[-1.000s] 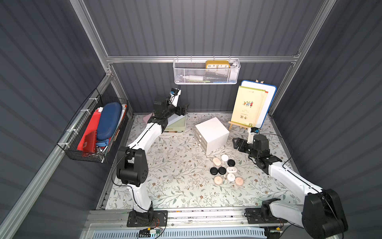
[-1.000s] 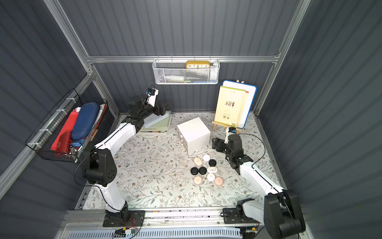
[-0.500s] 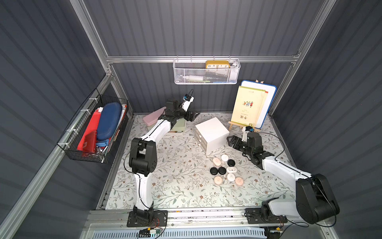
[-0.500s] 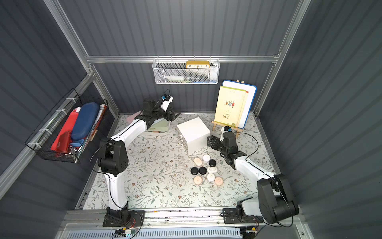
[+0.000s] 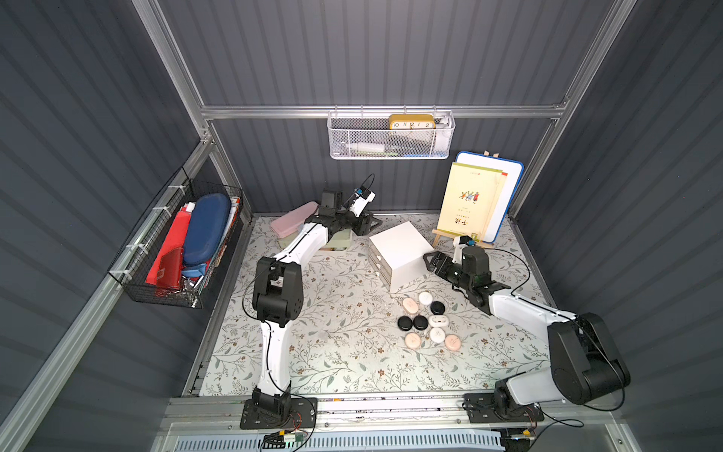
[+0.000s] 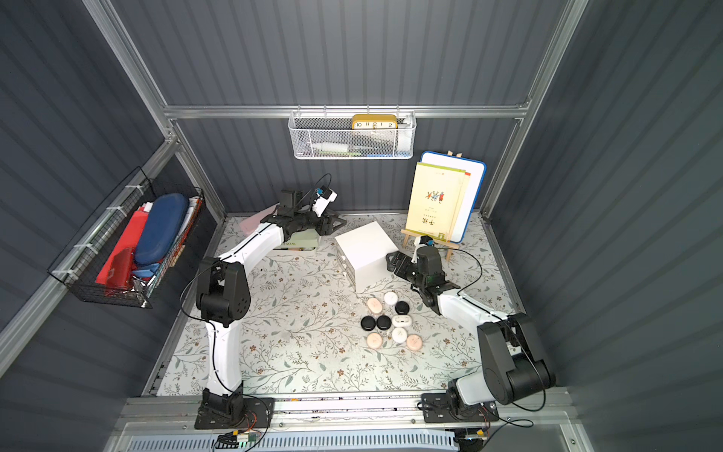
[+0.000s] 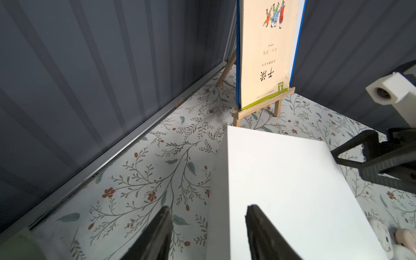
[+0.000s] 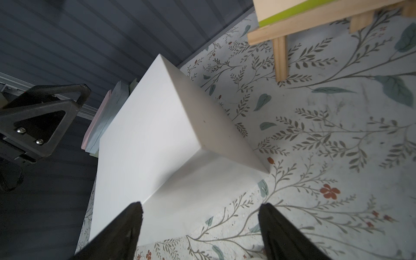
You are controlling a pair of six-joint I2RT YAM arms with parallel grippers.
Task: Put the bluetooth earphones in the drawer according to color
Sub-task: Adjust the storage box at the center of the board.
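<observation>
Risk: left gripper (image 7: pixel 208 208) and right gripper (image 8: pixel 201 206), jaws apart, empty, flank drawer (image 5: pixel 399 244); uneven push could skid or twist it into earphones (image 5: pixel 428 321) nearby.

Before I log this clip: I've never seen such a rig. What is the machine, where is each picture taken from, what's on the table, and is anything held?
Two white robot arms stand on a rail at the table's front edge. Two pictures look down from overhead, nearly alike; the other two come from cameras on the arms' wrists, looking past the black fingers. The left end effector and the right end effector are both open and empty, near opposite sides of the white drawer cabinet. On the floral table lie nine small earphone cases, black, white and pink, in front of the cabinet. A book stands on an easel behind.
</observation>
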